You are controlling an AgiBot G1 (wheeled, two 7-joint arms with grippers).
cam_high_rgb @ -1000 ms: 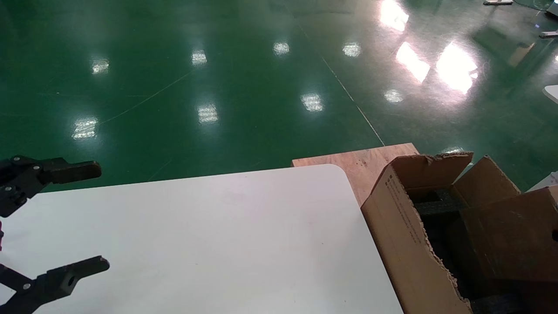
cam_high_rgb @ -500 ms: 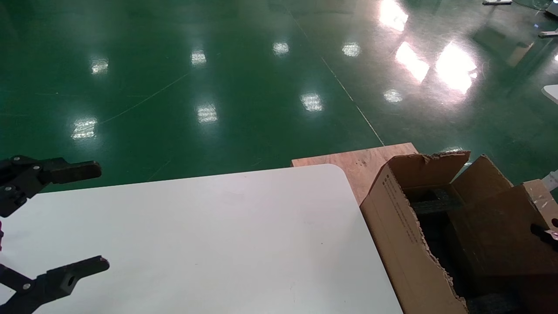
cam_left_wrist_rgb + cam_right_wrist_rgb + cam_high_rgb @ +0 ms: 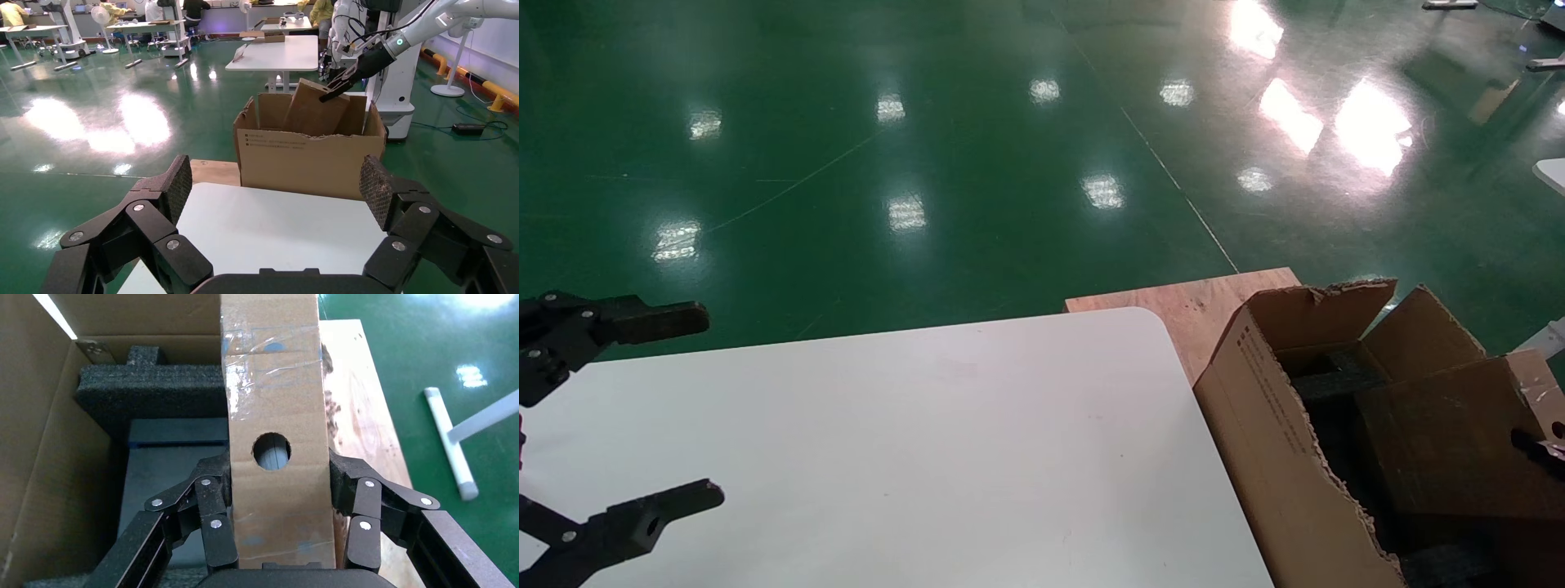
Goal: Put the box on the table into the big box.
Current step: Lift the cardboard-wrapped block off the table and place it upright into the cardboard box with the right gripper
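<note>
Our right gripper is clamped on the box, one finger against each long side of the brown cardboard piece, whose face carries a round dark hole and strips of clear tape. We see the box held over the open mouth of the big box — black foam lies below it in the upper left of the right wrist frame, and beyond the carton's edge, toward the upper right, a pale wooden board sits on the green floor. In the head view the big box fills the lower right of the frame, its ragged near wall just beside the rounded corner of the table; the box leans inside it, and only a dark tip of the right gripper shows at the right edge. The wooden board lies past the table corner, in the middle of the frame. Our left gripper is spread wide at the lower left, above the table's left end, holding nothing. From the left wrist view we look between its fingers across the table — the big box stands at the centre, with the right gripper gripping the box above it.
</note>
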